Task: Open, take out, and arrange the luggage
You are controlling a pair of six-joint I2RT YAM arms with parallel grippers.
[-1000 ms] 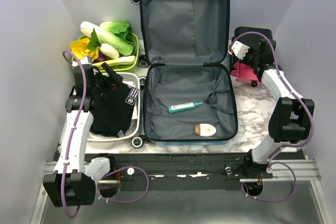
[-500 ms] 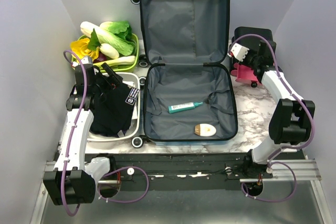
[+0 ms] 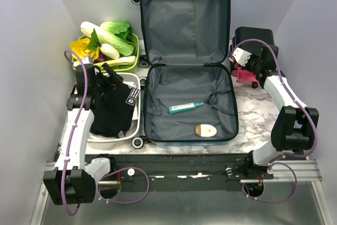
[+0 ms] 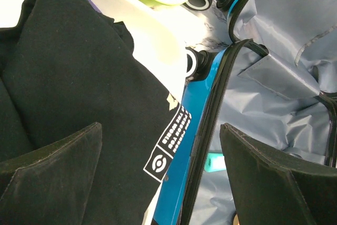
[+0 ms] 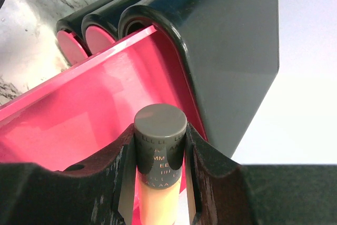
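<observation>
The blue luggage (image 3: 187, 77) lies open in the middle, its lid propped up at the back and its grey lining showing. A teal tube (image 3: 185, 107) and a small brown-and-white oval item (image 3: 205, 130) lie in its lower half. My left gripper (image 3: 113, 77) is open and empty over a black garment (image 4: 68, 88) in a white tray (image 3: 134, 80), next to the luggage's blue shell (image 4: 197, 109). My right gripper (image 5: 160, 135) is shut on a cream tube with a grey cap (image 5: 160, 146), held over an open pink drawer (image 5: 79, 125).
The black box (image 3: 253, 35) with pink drawers stands at the back right. A green basket (image 3: 134, 56) of toy vegetables sits at the back left, behind the white tray. White walls close in both sides. Marble tabletop (image 3: 255, 111) shows right of the luggage.
My right arm has shifted slightly toward the front with the tube, staying at the pink drawer. The left arm has not moved.
</observation>
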